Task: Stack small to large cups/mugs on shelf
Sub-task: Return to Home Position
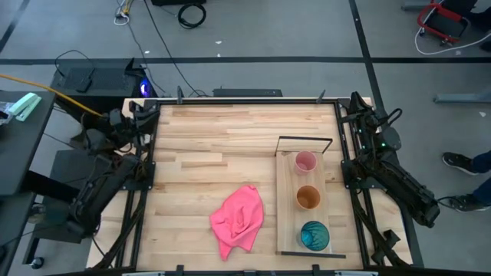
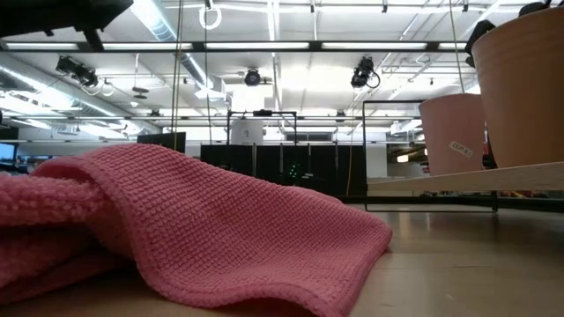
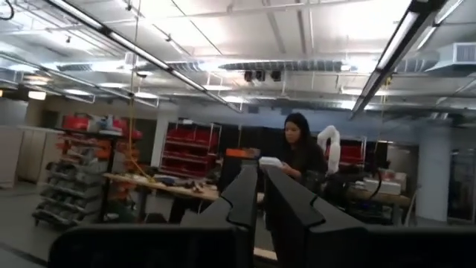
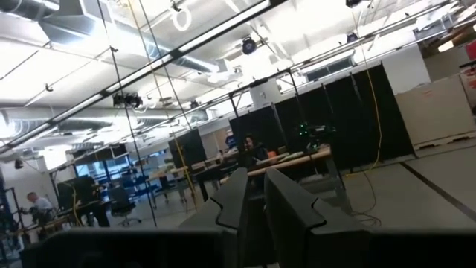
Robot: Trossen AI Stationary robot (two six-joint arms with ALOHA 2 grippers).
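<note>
Butcher-block tabletop [image 1: 207, 138] has one arm folded at each side edge. The right gripper [image 4: 256, 177], fingers drawn to a slit and holding nothing, faces the room; the left gripper [image 3: 260, 171] does likewise. From the right arm, the nearer one, the shelf [image 1: 288, 192] lies at nine o'clock in the high view. Its long axis runs twelve to six: pink cup [image 1: 305, 162] at twelve, orange cup [image 1: 308, 197] midway, teal cup [image 1: 314, 234] at six. I judge the cloth and cups are left to grasp.

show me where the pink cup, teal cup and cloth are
pink cup [image 1: 305, 162], high view, its open mouth
teal cup [image 1: 314, 235], high view, its inside bottom
cloth [image 1: 238, 218], high view, middle of the crumpled fabric
</note>
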